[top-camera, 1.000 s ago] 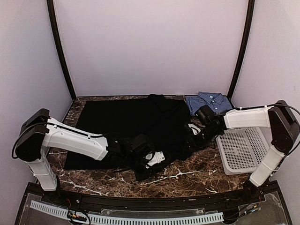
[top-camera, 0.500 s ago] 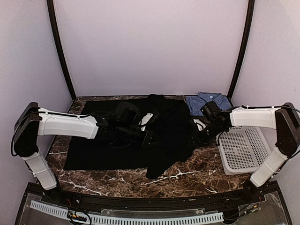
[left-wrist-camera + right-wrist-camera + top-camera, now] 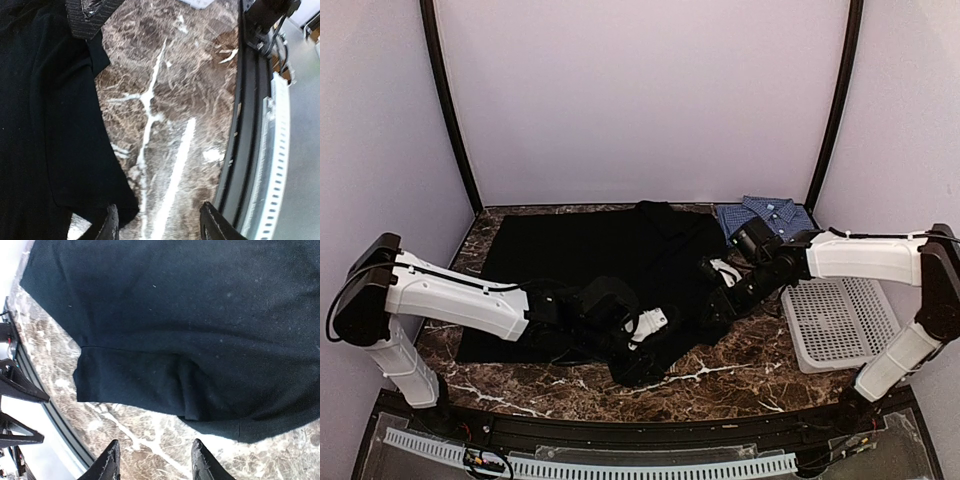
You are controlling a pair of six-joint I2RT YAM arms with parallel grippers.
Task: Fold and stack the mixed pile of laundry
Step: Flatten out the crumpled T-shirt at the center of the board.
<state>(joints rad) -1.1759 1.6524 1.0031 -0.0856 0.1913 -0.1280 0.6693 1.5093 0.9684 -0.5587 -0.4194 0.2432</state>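
Observation:
The black garment (image 3: 580,260) lies spread over the left and middle of the marble table (image 3: 750,375), with one sleeve end reaching toward the near edge. The folded blue-and-white check shirt (image 3: 767,214) lies at the back right. My left gripper (image 3: 638,355) hovers low at that near sleeve end. In the left wrist view it (image 3: 160,227) is open over bare marble, and the black garment (image 3: 45,125) lies beside its left finger. My right gripper (image 3: 713,308) is at the garment's right edge. The right wrist view shows it (image 3: 155,462) open, just short of a sleeve hem of the garment (image 3: 200,315).
A white perforated basket (image 3: 840,320) stands at the right, under the right forearm. A black rail (image 3: 250,125) runs along the near table edge, close to the left gripper. Bare marble shows along the front.
The left gripper rose to the middle of the garment, shut, then came back down to the near sleeve end and opened. The right gripper moved slightly left and higher.

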